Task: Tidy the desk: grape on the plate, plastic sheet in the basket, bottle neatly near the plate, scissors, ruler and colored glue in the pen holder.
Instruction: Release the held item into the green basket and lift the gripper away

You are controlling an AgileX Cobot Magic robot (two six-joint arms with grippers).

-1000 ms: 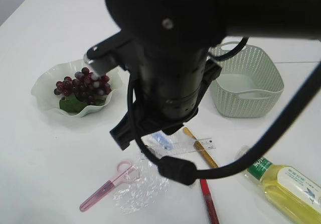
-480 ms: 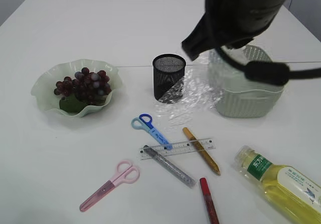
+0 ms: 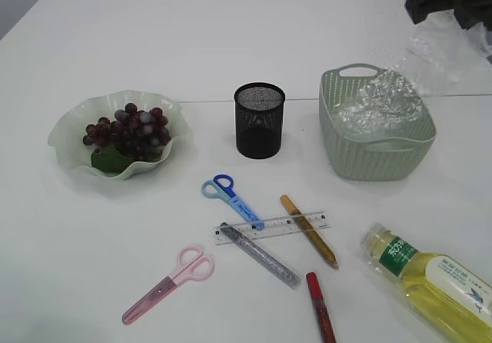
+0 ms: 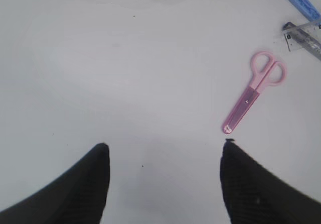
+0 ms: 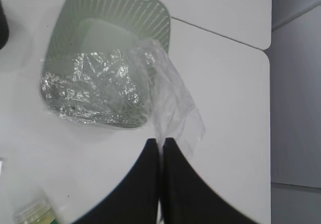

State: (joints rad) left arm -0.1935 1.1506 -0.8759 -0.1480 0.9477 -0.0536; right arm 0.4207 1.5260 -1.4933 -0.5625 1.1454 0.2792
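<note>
Plastic sheet [image 5: 150, 88] hangs over the basket [image 3: 374, 154], ready to drop in.
Right jaws pinch its corner shut, apparently so the bulk settles inside; left jaws stand wide and empty over the desk [image 4: 125, 73].

Pen holder [image 3: 259, 119] between plate [image 3: 71, 131] left, basket [image 3: 375, 154] right; scissors [image 3: 167, 283] in front.
</note>
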